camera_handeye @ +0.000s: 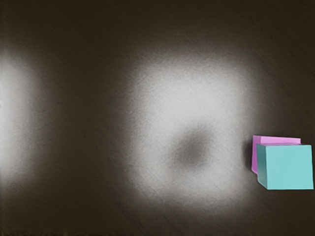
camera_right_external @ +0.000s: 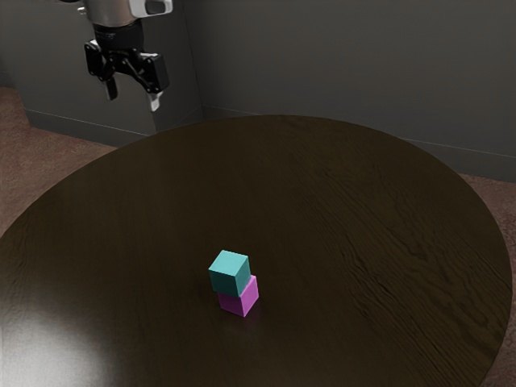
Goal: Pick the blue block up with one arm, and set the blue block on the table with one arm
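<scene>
While my gripper (camera_right_external: 133, 94) hangs spread, empty, upper left, pickup comes first.
I'd reach for the blue block (camera_right_external: 230, 275), lower centre.

Two blocks were counted in all, made up of one blue block (camera_right_external: 230, 272) and one pink block (camera_right_external: 241, 298), and a single round worktop (camera_right_external: 347, 210) was counted with them. One robot arm (camera_right_external: 113, 11) was seen in the exterior view, and by it one claw (camera_right_external: 133, 94) was carried, on which two fingers (camera_right_external: 111, 87) were counted. In the wrist view, two pale patches of light (camera_handeye: 187, 88) were found, and within one of them a single dark smudge (camera_handeye: 193, 148) was made out.
</scene>
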`<state>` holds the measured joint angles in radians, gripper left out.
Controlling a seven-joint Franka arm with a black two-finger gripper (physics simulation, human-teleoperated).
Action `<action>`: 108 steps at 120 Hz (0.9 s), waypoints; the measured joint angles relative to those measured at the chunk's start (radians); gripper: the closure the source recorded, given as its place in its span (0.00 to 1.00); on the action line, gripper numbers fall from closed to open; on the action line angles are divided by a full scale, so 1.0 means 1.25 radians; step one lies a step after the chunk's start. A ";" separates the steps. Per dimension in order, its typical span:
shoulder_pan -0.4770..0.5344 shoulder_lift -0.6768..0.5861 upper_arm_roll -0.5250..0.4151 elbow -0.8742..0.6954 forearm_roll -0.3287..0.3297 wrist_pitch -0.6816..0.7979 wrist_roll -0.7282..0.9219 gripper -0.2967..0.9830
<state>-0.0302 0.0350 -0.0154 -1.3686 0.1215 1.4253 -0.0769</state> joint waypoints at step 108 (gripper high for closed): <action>-0.058 0.044 -0.037 -0.044 -0.040 0.030 -0.059 0.23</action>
<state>-0.1024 0.0905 -0.0616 -1.4239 0.0718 1.4634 -0.1510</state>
